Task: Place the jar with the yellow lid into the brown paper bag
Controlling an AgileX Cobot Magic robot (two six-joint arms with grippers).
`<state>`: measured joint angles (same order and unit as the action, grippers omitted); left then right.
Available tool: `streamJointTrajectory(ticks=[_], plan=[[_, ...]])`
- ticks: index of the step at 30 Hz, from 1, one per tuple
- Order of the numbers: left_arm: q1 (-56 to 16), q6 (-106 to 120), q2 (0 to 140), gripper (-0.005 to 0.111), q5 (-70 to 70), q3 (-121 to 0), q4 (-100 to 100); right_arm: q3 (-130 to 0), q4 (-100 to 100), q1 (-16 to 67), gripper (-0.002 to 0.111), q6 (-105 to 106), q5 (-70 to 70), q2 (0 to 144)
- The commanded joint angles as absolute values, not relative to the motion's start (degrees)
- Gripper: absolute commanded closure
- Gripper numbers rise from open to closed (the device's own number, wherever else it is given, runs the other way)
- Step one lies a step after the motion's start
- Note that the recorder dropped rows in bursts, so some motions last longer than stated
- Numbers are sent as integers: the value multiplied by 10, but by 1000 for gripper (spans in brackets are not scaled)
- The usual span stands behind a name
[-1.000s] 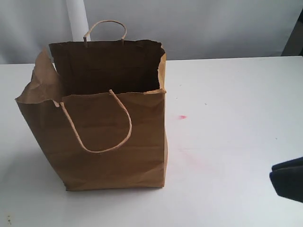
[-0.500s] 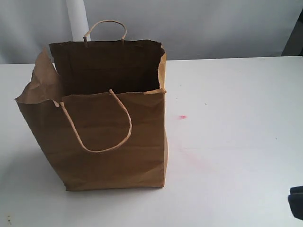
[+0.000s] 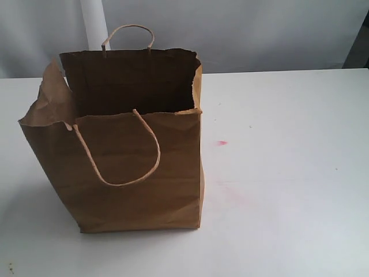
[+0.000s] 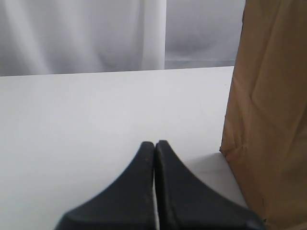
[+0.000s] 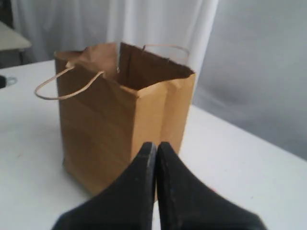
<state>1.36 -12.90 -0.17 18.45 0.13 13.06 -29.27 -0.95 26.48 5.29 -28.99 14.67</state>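
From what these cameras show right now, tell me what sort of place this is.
Probably a robot test bench rather than a home or shop: a plain white table, a pale curtain backdrop, and just a brown paper bag standing on it.

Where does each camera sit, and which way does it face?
Exterior: raised, looking down on the brown paper bag and white table; no arm shows.
Left wrist: low by the table, facing across it to the curtain, bag at the right edge; shut left gripper.
Right wrist: higher, facing the bag's corner and open mouth; shut right gripper.
Shared: all show the bag.
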Motion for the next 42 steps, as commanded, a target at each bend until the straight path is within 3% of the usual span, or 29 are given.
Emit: streamJointTrajectory(ticks=[1, 6, 16, 42], plan=[[12, -131, 0, 106, 182, 0, 128, -211, -42, 225, 108, 61, -173, 78], [12, -131, 0, 106, 182, 0, 128, -137, -47, 185, 108, 61, -137, 1], [12, -131, 0, 106, 181, 0, 128, -80, -37, 99, 108, 56, -137, 0], [12, -131, 0, 106, 181, 0, 128, 0, -14, 96, 108, 25, -144, 0]])
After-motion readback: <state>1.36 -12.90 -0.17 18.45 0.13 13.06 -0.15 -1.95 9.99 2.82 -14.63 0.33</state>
